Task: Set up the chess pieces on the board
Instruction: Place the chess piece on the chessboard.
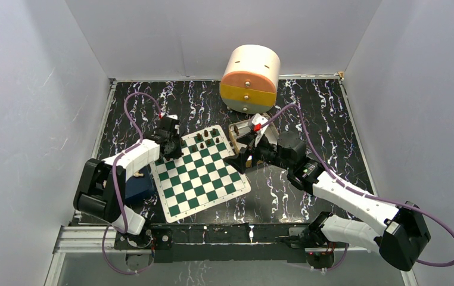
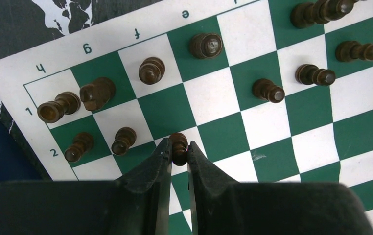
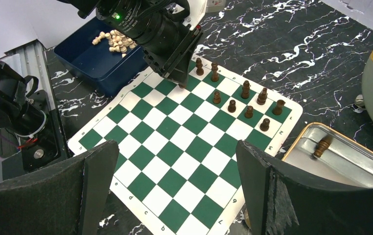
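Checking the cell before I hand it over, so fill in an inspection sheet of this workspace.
Surface: black table top with white veining.
Job's things: green-and-white chess board; dark chess pieces stand on its far rows; one dark piece lies in the metal tin.
Clutter: blue tray holding pale pieces; round wooden drawer box at the back.
Grippers: left gripper shut on a dark pawn at the board; right gripper open, by the metal tin.
Cables: left purple cable and right purple cable loop off the arms.
Surroundings: white walls on three sides.
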Controlling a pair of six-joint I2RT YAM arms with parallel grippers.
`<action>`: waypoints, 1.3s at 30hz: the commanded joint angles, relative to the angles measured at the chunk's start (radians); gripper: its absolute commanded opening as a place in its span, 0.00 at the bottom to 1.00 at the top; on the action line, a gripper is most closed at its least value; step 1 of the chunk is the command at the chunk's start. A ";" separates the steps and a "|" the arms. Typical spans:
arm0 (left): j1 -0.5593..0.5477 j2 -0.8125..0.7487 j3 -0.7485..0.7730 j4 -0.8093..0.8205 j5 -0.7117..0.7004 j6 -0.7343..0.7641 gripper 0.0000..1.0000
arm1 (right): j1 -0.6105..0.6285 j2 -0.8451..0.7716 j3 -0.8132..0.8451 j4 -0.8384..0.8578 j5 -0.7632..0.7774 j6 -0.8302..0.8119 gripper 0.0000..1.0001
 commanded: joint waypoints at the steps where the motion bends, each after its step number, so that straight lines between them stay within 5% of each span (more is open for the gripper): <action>1: 0.013 0.000 -0.003 0.036 -0.030 0.003 0.09 | 0.002 -0.019 0.039 0.025 0.015 -0.020 0.99; 39: 0.030 0.052 0.020 0.078 -0.045 0.029 0.09 | 0.003 0.001 0.050 0.014 -0.011 -0.042 0.99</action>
